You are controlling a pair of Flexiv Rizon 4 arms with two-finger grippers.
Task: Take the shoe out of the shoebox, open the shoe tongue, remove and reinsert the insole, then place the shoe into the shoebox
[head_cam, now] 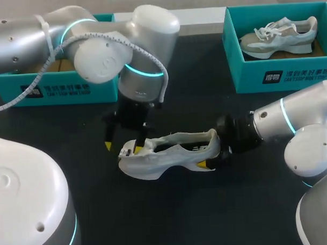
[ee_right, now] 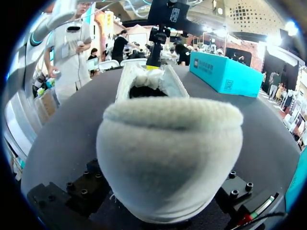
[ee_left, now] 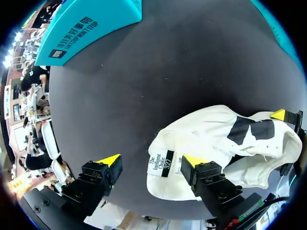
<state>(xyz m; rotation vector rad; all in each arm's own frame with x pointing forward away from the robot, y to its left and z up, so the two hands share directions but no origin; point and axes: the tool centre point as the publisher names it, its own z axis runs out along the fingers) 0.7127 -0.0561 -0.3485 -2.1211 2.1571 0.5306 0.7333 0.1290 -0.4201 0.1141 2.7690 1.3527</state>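
Your shoe (head_cam: 170, 154) lies out on the dark worktop (head_cam: 172, 208), between your two arms and well apart from both teal boxes. Its tongue end points toward your left arm and its heel toward your right.

Your left claw (head_cam: 123, 148) stands released above the tongue end. One yellow fingertip (ee_left: 192, 160) is down on the white tongue (ee_left: 165, 184), just beside the printed label. The other fingertip (ee_left: 110, 159) hangs over bare worktop beside the shoe, so nothing is pinched between them.

Your right claw (head_cam: 212, 150) is clenched on the shoe's heel. In the right wrist view the padded heel collar fills the space between the fingers (their yellow tips are hidden behind it). The head view shows one yellow tip against the near side of the heel. The left wrist view catches another yellow tip at the heel's far end.

The left shoebox (head_cam: 55, 91) sits at the far edge, behind your left arm, and its inside is mostly hidden by that arm. The right shoebox (head_cam: 280, 75) sits at the far right and holds a second shoe (head_cam: 278, 35), standing on its sole.
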